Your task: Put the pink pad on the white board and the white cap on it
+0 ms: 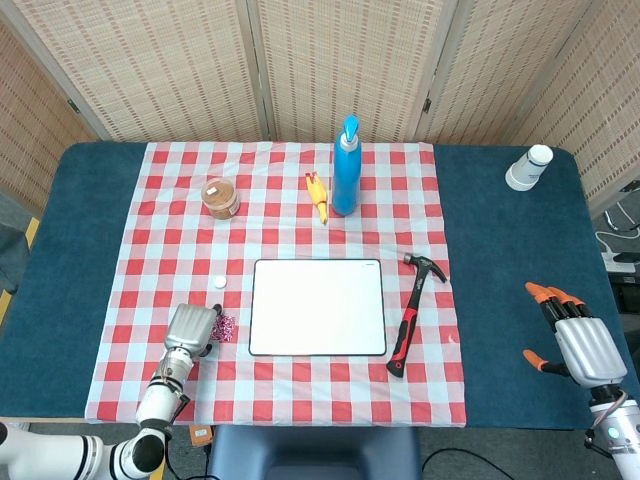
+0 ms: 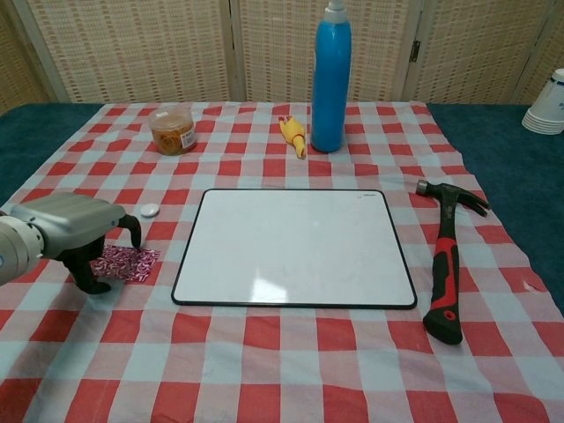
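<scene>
Chest view has my left hand [image 2: 75, 231] hunched over the small pink-and-white patterned pad [image 2: 124, 263], fingers curled down around its left edge, but I can't tell if they've actually got it pinched yet. The pad lies flat on the checked cloth just left of the white rectangular board [image 2: 293, 248], with the little round white cap [image 2: 150, 210] a bit farther back. I'd get a finger under the edge before lifting, since thin stuff slips. My right hand [image 1: 575, 338] sits off right, fingers spread, empty.
</scene>
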Available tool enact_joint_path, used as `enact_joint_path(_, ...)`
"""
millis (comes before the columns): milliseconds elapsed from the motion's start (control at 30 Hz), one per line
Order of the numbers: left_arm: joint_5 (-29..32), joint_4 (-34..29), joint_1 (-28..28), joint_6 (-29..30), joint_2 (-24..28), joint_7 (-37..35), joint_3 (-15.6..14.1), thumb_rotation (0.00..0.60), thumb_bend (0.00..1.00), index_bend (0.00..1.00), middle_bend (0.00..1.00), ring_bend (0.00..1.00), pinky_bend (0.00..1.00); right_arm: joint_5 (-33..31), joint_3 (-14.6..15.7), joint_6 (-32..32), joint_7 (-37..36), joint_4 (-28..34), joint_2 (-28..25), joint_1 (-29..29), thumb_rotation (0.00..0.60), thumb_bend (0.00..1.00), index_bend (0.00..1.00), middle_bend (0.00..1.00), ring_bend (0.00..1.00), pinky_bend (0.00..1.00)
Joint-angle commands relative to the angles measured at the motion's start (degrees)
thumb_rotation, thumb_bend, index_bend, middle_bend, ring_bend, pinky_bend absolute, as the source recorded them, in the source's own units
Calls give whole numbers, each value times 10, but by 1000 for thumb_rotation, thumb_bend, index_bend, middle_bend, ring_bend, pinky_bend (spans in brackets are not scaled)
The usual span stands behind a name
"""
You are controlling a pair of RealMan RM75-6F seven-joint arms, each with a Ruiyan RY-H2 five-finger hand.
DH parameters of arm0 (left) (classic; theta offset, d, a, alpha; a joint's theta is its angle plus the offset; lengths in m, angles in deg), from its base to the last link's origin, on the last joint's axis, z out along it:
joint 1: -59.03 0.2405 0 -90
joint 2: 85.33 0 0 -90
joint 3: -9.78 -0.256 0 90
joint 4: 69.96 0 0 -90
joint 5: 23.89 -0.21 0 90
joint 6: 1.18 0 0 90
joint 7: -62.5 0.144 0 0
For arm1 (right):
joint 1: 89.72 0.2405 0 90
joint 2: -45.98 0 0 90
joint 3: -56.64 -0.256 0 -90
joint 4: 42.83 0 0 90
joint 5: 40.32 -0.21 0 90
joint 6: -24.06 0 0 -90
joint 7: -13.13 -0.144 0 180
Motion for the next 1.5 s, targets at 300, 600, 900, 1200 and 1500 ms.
enact_joint_path(300,-1,12,-4,5,-8,-4,3,600,287,429,1000,1000,1000,0,0,-1,-3,-1,-1,0,600,126,0,120,87,184)
enact_joint_path(600,-10,0,-7,16,-2,-1,7,600,293,460,1000,1000,1000,-2,-1,-2,-2,-1,-1,1,600,126,0,120,87,184)
enact_joint_path(900,-1,-35,-44,26,5,43,38,600,293,460,1000,1000,1000,-2,-1,-4,-1,0,-1,2,600,125,0,120,86,184)
enact_joint_path(1200,70,14,-131,11,-85,120,88,600,291,459,1000,1000,1000,-5,-3,2,-12,-1,-6,-1,600,126,0,120,87,184)
enact_joint_path(1500,111,130,-194,-18,-180,143,116,600,291,456,1000,1000,1000,-4,-4,0,-28,-4,-10,-1,600,126,0,120,87,184)
